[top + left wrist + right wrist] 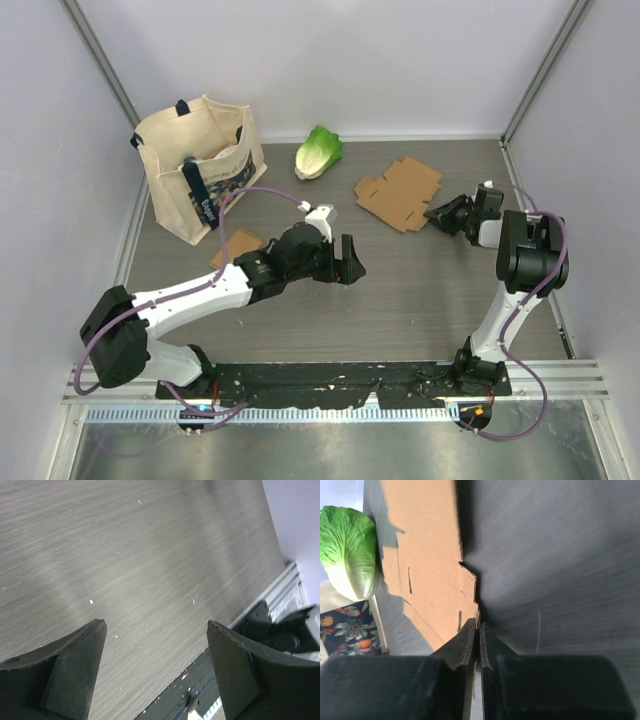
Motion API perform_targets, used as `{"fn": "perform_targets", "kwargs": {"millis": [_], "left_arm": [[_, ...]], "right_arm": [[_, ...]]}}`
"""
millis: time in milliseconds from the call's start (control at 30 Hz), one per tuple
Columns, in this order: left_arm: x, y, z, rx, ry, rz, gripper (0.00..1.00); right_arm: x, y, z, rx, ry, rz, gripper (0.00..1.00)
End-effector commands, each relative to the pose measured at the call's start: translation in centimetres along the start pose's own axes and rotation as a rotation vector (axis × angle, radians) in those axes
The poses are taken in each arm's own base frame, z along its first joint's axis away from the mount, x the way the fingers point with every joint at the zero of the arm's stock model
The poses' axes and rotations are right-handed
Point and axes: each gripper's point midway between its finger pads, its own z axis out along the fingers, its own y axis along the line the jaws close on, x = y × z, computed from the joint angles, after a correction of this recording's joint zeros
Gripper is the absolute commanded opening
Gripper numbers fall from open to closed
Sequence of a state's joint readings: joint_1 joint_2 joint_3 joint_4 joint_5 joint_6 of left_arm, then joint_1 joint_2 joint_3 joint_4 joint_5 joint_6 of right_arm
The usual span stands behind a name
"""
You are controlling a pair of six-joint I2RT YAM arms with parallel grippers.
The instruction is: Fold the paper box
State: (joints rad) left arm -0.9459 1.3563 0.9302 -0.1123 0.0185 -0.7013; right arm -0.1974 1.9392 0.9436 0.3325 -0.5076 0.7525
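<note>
Setting: grey wood-grain tabletop [420, 300] inside a white-walled booth, both arm bases at the near edge.
Task thing: paper box [398, 192], an unfolded flat cardboard blank lying flush on the tabletop, no panel raised.
Right end effector [478, 628]: jaws drawn to a thin slit right at the blank's nearest corner tab. The tab appears to run in between the tips, so I read this as a pinch on the edge.
Left end effector [155, 625]: jaws spread wide with nothing between them, hanging over bare tabletop.
Key relation: blank stretches straight ahead of the right fingertips, its long axis roughly along the finger line and its bulk to the left of it. The coming lift or fold would hinge on this one corner.
Nearer arm: right, touching the blank. The left end effector is well apart from it, and the blank lies beyond and off to one side of its open jaws.
Bystanders: lettuce [350, 550] and tote bag [200, 170] sit past the blank's far end, clear of the right end effector.
Hidden: the finger bodies cover the actual contact, so grip depth is unknown. The blank's far edge is cut off in the right wrist view. A small cardboard piece [238, 245] lies partly under the left arm, and I cannot tell whether it belongs to the box.
Blur: both wrist views show streaked wood grain.
</note>
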Motion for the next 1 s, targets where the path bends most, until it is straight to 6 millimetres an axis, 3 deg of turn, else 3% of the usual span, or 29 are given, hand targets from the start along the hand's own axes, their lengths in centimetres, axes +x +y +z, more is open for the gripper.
{"fn": "perform_targets", "kwargs": {"millis": [0,67,100,200,233,267,300,333,367,400,433,500,667,767,967], "left_arm": [[-4.8,2.0,1.9,-0.07,-0.199,-0.266,0.87],[-6.7,3.8,3.4,-0.047,-0.236,-0.486,0.89],[-7.4,4.3,5.5,0.008,-0.263,-0.54,0.89],[-9.8,3.6,7.3,0.165,-0.304,-0.64,0.91],[-9.1,4.2,8.3,0.151,-0.284,-0.668,0.92],[-8.9,4.5,8.6,0.146,-0.28,-0.705,0.91],[-8.5,4.8,8.8,0.141,-0.281,-0.715,0.91],[-7.7,5.3,9.0,0.12,-0.255,-0.721,0.89],[-7.1,5.7,8.9,0.1,-0.252,-0.734,0.89],[-5.3,6.9,8.6,0.062,-0.235,-0.758,0.88],[-4.9,7.0,8.2,0.068,-0.246,-0.764,0.88],[-4.1,7.3,7.2,0.065,-0.271,-0.773,0.89],[-2.1,6.3,7.0,0.063,-0.215,-0.749,0.9],[-2.7,5.7,7.7,0.087,-0.227,-0.732,0.91],[-3.8,5.6,8.0,0.052,-0.236,-0.646,0.89]], "right_arm": [[1.4,3.3,-2.6,-0.119,-0.08,0.121,0.11],[3.3,4.4,-3.6,-0.14,-0.096,0.172,0.08],[4.5,4.9,-5.0,-0.156,-0.11,0.239,0.05],[8.2,5.8,-7.2,-0.174,-0.122,0.352,0.01],[8.7,5.8,-7.8,-0.177,-0.135,0.387,0.01],[11.0,6.9,-8.2,-0.201,-0.101,0.397,0.01],[12.0,6.1,-8.7,-0.177,-0.115,0.453,0.01],[11.7,7.1,-9.9,-0.213,-0.135,0.468,0.01],[12.1,7.0,-10.4,-0.205,-0.132,0.486,0.01],[12.4,6.2,-10.8,-0.177,-0.157,0.5,0.01],[11.9,7.2,-11.8,-0.212,-0.17,0.483,0.02],[12.6,6.7,-12.2,-0.172,-0.162,0.48,0.02],[12.6,7.7,-13.5,-0.208,-0.169,0.49,0.02],[13.3,8.6,-13.8,-0.24,-0.131,0.509,0.01],[14.3,7.4,-14.4,-0.201,-0.136,0.499,0.02]]}}
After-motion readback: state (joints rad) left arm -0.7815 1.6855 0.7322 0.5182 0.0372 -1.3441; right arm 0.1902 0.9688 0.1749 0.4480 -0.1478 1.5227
